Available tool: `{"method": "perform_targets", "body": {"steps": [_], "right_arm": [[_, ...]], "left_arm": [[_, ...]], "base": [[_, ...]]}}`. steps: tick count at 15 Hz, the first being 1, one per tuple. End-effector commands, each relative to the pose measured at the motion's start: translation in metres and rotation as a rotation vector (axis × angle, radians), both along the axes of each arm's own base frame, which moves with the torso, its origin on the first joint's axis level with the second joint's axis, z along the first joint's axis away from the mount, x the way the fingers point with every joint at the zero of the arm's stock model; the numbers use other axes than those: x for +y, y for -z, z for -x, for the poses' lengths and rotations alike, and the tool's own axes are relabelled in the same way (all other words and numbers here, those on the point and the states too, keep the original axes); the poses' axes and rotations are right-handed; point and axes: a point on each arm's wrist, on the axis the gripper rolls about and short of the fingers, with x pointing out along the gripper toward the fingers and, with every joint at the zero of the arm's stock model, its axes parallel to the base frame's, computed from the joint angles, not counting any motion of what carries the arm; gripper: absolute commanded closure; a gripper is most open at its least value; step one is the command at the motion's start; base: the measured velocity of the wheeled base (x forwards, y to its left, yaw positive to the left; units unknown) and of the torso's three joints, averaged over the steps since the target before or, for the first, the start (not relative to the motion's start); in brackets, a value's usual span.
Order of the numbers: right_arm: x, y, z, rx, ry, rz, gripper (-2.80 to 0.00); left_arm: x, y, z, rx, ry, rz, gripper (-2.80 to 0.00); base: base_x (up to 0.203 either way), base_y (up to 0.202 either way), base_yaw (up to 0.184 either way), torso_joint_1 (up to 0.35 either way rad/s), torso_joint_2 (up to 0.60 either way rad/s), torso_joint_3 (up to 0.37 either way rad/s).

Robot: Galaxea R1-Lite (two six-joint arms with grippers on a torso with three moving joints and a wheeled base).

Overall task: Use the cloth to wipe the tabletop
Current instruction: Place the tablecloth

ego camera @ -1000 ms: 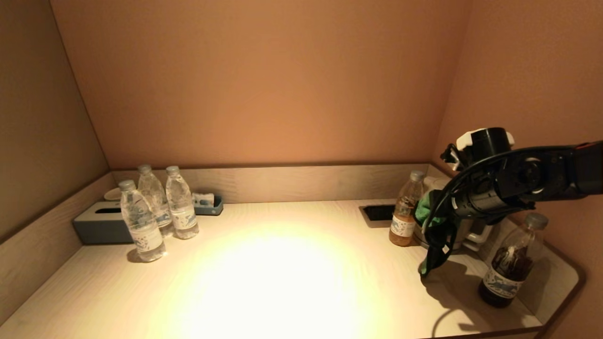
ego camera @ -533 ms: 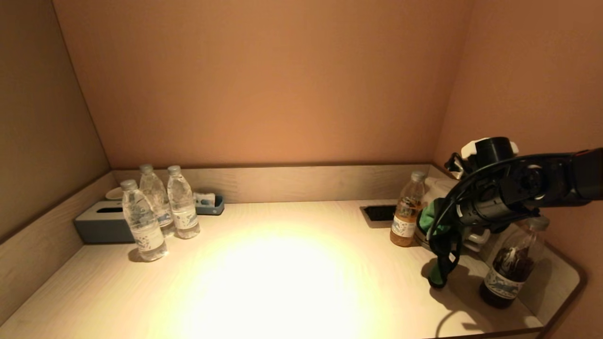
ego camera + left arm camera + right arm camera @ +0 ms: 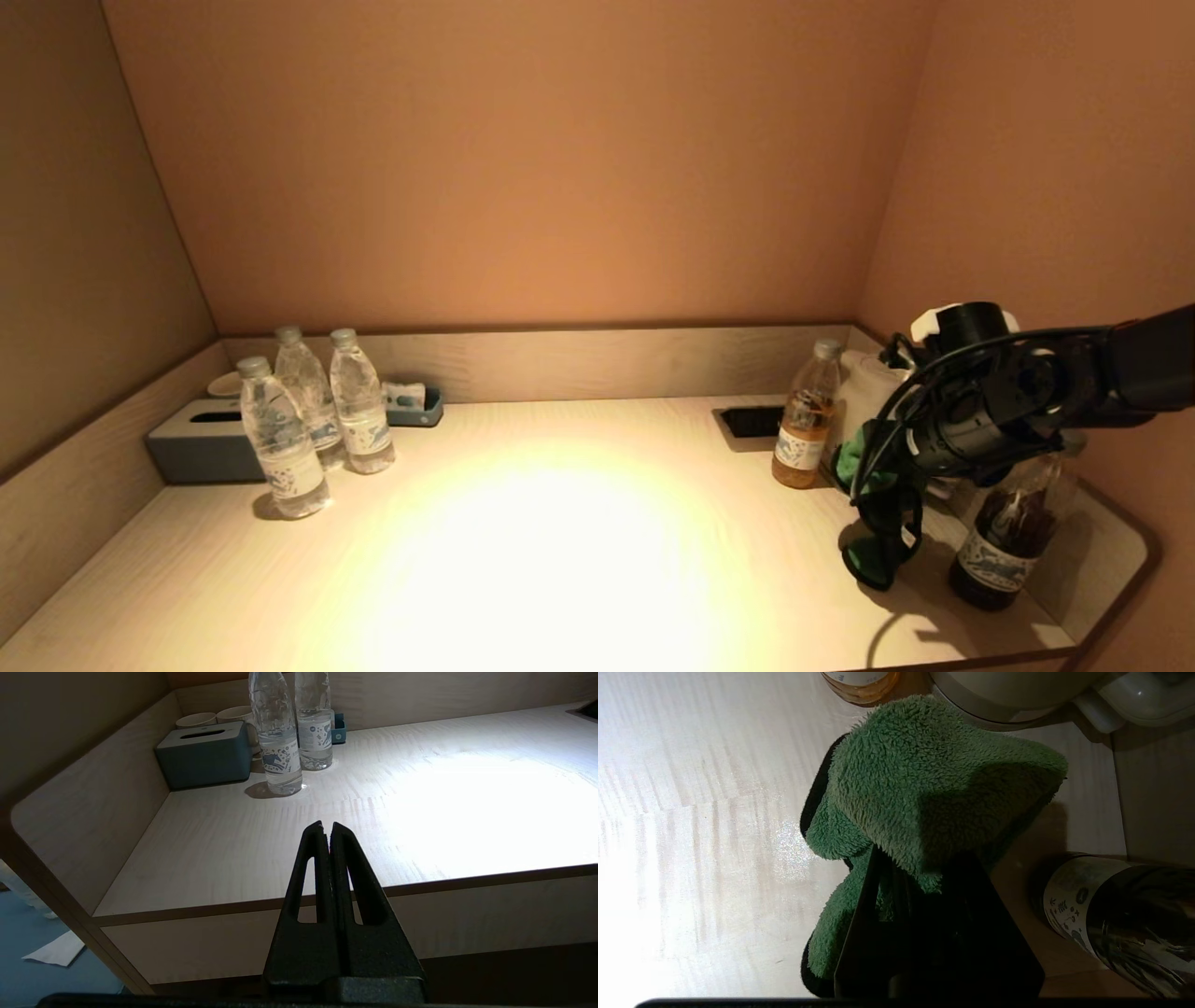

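Dim, warm light overall; 1 bright glare pool washes out the bench (image 3: 523, 560) centre, and bottles (image 3: 280, 439) cast short shadows.

The head view looks forward and down over the whole surface (image 3: 560, 541), walls on three sides. The left wrist view sits low before the front edge, facing the water bottles (image 3: 280, 742), also in the head view. The right wrist view looks straight down, close over the cloth (image 3: 924, 788).

The pale wooden tabletop (image 3: 560, 551) carries three water bottles (image 3: 308, 415) beside a grey tissue box (image 3: 201, 448), with two tea bottles (image 3: 803, 420) and a kettle (image 3: 873, 392) well apart from that box.
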Motion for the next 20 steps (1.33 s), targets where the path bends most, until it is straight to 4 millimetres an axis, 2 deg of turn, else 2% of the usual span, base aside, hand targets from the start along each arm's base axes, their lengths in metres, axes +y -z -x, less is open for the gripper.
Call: {"method": "perform_targets", "body": {"steps": [1, 5, 12, 13, 17, 20], "right_arm": [[0.0, 0.009, -0.003, 0.028, -0.005, 0.001, 0.0], [0.001, 0.02, -0.005, 0.063, -0.025, 0.009, 0.0], [0.001, 0.028, -0.01, 0.074, -0.046, 0.012, 0.0], [0.001, 0.031, -0.016, 0.053, -0.046, 0.018, -2.8], [0.0, 0.038, -0.026, 0.031, -0.04, 0.025, -2.8], [0.0, 0.037, -0.026, 0.03, -0.039, 0.026, -2.8]], "left_arm": [[0.0, 0.0, 0.0, 0.001, -0.001, 0.0, 0.0], [0.0, 0.0, 0.0, 0.001, -0.001, 0.0, 0.0], [0.0, 0.0, 0.0, 0.002, 0.0, 0.0, 0.0], [0.0, 0.0, 0.0, 0.001, -0.001, 0.0, 0.0], [0.0, 0.001, 0.0, 0.003, -0.001, 0.0, 0.0], [0.0, 0.0, 0.0, 0.001, 0.0, 0.0, 0.0]], "base": [[0.0, 0.0, 0.0, 0.0, 0.0, 0.0], [0.0, 0.0, 0.0, 0.0, 0.0, 0.0], [0.0, 0.0, 0.0, 0.0, 0.0, 0.0], [0.0, 0.0, 0.0, 0.0, 0.0, 0.0], [0.0, 0.0, 0.0, 0.0, 0.0, 0.0], [0.0, 0.0, 0.0, 0.0, 0.0, 0.0]]}}
